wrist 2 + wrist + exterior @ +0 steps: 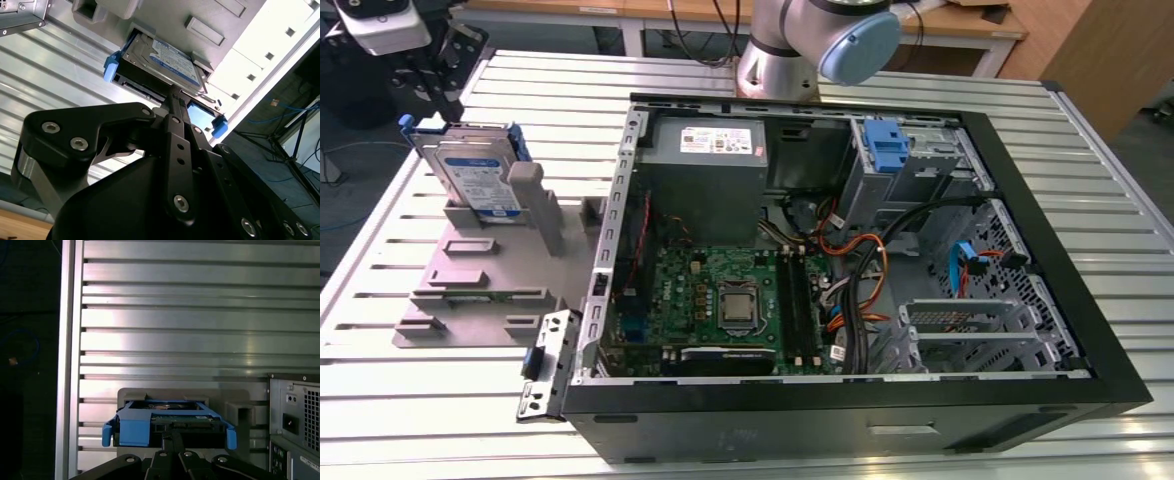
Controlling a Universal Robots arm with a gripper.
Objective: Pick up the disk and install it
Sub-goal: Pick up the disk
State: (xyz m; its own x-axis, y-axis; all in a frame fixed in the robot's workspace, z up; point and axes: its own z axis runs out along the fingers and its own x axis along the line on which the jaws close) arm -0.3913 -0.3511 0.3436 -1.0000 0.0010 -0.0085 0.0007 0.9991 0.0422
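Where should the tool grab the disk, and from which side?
Best bet: pinch the disk across its flat faces at its exposed top edge, coming down from above. It stands on edge in the grey holder, which covers its lower part.

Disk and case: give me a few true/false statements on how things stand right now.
1. The disk stands on edge in the grey fixture. True.
2. The disk is already mounted inside the computer case. False: it is outside the case, on the exterior view's left of it.
3. The case is open, with the motherboard exposed. True.
4. The disk's carrier frame is red. False: it is blue.
5. The gripper is close by the disk, away from the case. True.
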